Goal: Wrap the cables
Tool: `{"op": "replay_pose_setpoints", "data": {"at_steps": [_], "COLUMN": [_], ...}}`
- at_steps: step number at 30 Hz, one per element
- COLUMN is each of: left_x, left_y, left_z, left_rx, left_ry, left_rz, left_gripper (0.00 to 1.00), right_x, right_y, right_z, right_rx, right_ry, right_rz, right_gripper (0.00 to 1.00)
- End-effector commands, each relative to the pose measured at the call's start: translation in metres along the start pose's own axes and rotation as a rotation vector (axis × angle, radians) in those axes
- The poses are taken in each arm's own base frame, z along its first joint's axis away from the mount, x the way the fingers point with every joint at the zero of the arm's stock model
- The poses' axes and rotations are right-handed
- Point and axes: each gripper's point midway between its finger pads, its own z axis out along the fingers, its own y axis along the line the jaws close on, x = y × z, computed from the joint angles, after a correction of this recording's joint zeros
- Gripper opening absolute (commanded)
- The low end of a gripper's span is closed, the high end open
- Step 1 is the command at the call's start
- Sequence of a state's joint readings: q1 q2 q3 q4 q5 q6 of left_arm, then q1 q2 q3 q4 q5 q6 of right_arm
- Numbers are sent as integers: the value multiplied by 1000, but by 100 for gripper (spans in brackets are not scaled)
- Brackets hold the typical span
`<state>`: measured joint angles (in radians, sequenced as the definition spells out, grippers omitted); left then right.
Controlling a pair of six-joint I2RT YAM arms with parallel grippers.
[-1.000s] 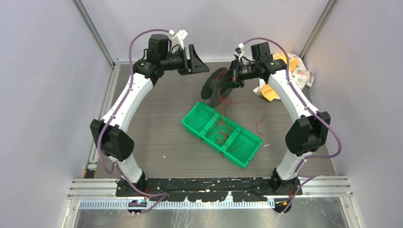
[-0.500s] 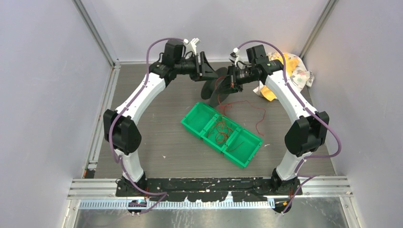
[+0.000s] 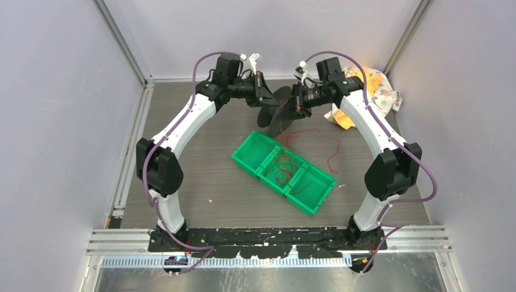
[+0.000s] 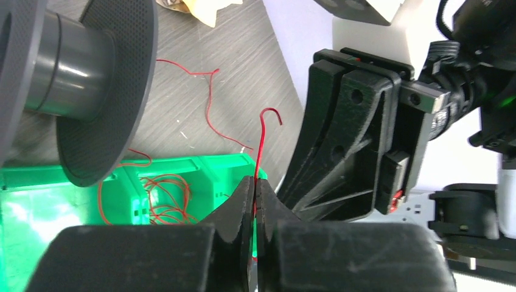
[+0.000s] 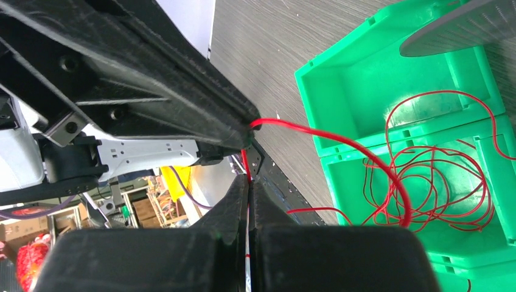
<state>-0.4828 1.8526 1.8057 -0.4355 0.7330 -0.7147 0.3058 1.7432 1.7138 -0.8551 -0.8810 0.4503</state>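
Tugs could snap the red cable (image 4: 260,140) at twelve o'clock, pinched by left claw (image 4: 254,180) and right claw (image 5: 249,178).

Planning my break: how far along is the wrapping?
Nothing looks wound: the black plastic spool shows a bare grey hub. In hand: the left gripper and right gripper pinch the thin red cable. To do: most cable lies looped in the green plastic tray and on the table.
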Motion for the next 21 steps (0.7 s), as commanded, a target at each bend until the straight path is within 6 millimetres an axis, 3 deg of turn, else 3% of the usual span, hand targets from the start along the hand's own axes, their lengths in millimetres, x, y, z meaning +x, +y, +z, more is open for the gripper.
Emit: {"op": "replay_pose_setpoints", "data": {"at_steps": [1,7,12,13,15,17,21], "left_x": [-5,-16,-13,-12,-14,-19,-30], "left_y": [-6,-21,-20,-19,-18,-17,-15], "left_z": [-4,-17,-18,-19,-22,-28,-46], "left_rx": [-15,-19,-31,-37,-62,-102,-221], "left_ry": [-19,-71,-57,-56,-73,-102,-179], "left_rz": [37,78,75,72,60,46,-17], "left_gripper": [1,1,1,1,0,1,0], "right_x": [-1,2,2,1,-1,-6,-15], "right_y": [32,34,34,33,30,22,16], "right_z": [-21,-24,-24,-23,-25,-31,-55], "right_rx": [-34,-32,-32,-30,8,90,246], "right_ry": [-49,-49,-49,-50,-63,-102,-218], "right_rz": [-90,-103,-101,-99,-101,-112,-195], "right_gripper": [0,1,1,9,48,69,80]}}
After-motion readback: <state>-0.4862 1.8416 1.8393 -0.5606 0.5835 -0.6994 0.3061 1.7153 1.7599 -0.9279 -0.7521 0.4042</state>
